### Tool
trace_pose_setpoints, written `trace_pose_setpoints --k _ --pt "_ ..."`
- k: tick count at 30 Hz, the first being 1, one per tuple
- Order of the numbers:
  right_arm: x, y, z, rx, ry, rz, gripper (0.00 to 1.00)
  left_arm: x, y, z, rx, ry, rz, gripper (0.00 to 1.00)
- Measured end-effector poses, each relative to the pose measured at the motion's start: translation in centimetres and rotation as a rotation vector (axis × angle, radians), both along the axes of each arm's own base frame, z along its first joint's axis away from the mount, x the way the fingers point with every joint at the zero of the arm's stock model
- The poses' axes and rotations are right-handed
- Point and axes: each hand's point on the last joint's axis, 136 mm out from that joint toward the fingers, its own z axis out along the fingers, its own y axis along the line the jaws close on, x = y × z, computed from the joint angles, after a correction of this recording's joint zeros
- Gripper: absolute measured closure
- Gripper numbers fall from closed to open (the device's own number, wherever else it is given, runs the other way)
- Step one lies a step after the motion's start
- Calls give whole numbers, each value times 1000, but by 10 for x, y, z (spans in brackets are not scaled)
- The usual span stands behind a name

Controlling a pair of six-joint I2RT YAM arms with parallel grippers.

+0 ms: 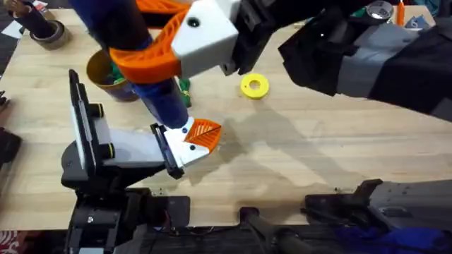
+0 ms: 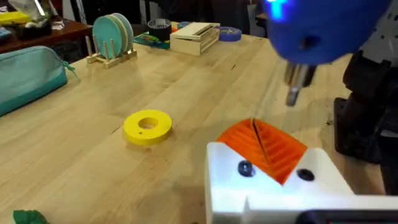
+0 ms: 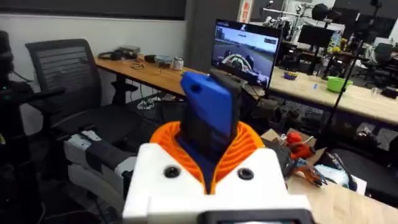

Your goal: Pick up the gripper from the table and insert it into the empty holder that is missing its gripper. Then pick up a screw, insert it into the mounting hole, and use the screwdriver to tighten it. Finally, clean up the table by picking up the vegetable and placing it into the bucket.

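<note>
While the screwdriver [image 1: 164,99] hangs tip-down in the right gripper [image 3: 208,165], whose orange pads are clenched around its blue body, its metal tip hovers just above and slightly to one side of the orange gripper [image 1: 203,134] already seated in the white holder [image 1: 141,148]. The tool's long axis runs near vertical, tilted a little, so the coming move looks like a short descent onto the mounting hole beside the ribbed face. The right arm crosses the middle of the table, close under the overhead camera. Whether the left gripper is open cannot be told. The vegetable [image 1: 184,87] lies behind the screwdriver, beside the bucket [image 1: 106,70].
</note>
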Motion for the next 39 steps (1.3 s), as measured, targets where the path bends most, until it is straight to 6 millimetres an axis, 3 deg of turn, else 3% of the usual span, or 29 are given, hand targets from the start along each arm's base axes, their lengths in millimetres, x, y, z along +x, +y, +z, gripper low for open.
trace_pose_setpoints --k 14,39 --pt "-3 -3 -16 21 -35 -6 977 0 0 0 0 0 0 994" --pt "1 1 -23 19 -65 -20 977 0 0 0 0 0 0 994"
